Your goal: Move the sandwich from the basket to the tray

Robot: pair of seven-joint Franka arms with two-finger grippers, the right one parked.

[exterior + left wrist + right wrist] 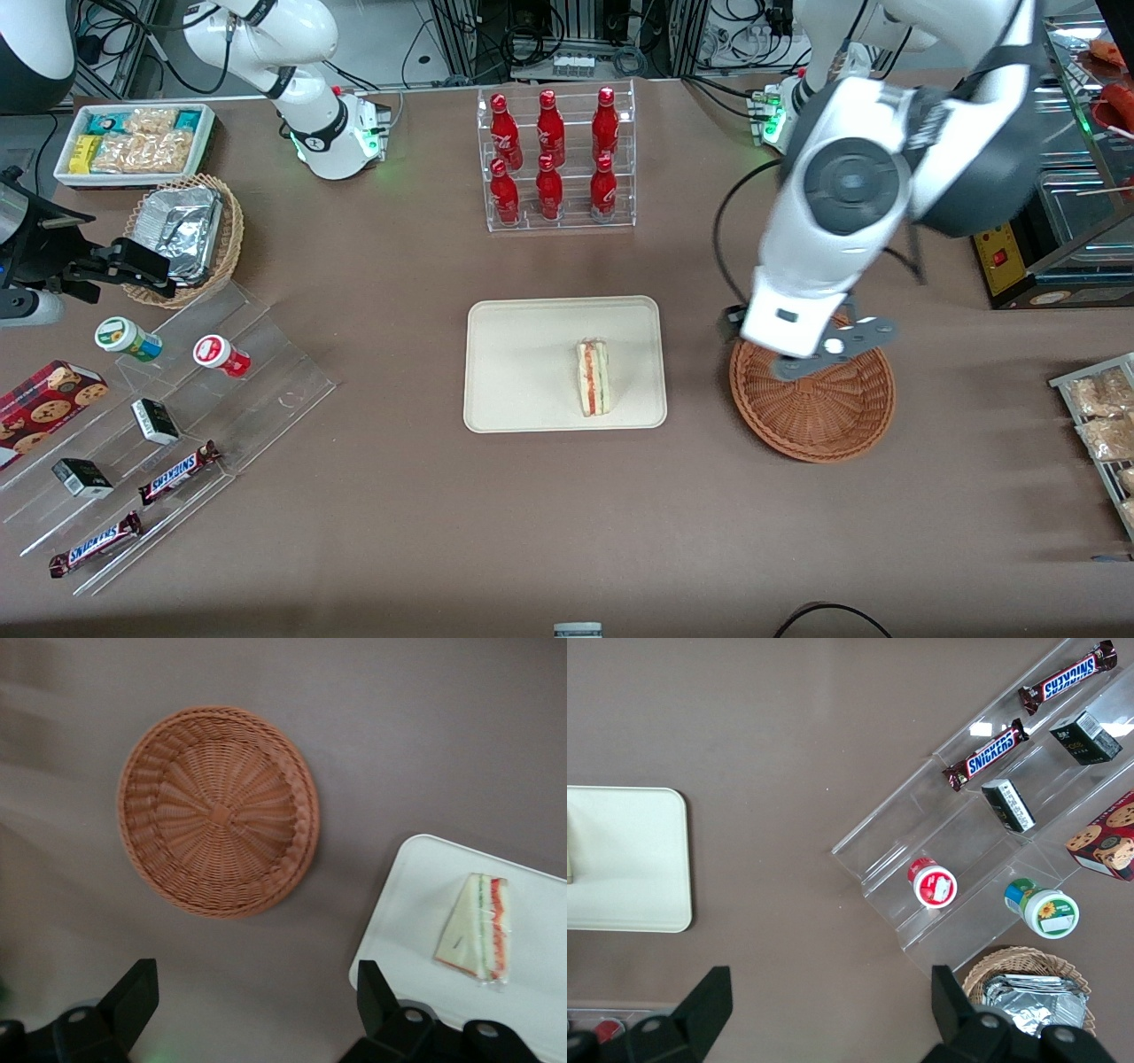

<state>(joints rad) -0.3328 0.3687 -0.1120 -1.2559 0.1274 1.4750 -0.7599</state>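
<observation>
One sandwich [593,377] on tray [514,390]; hand [252,1005] spread wide above basket [819,416].

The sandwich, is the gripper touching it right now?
Apart. The left wrist view shows the open gripper with nothing between its fingers, while the sandwich lies on the tray, bare tray between them.

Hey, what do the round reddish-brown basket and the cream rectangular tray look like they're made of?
The round reddish-brown basket looks like woven wicker: strands radiate from its centre. The cream rectangular tray looks like matte moulded plastic or pulp: smooth, with rounded corners. The gripper hangs open above the basket.
</observation>
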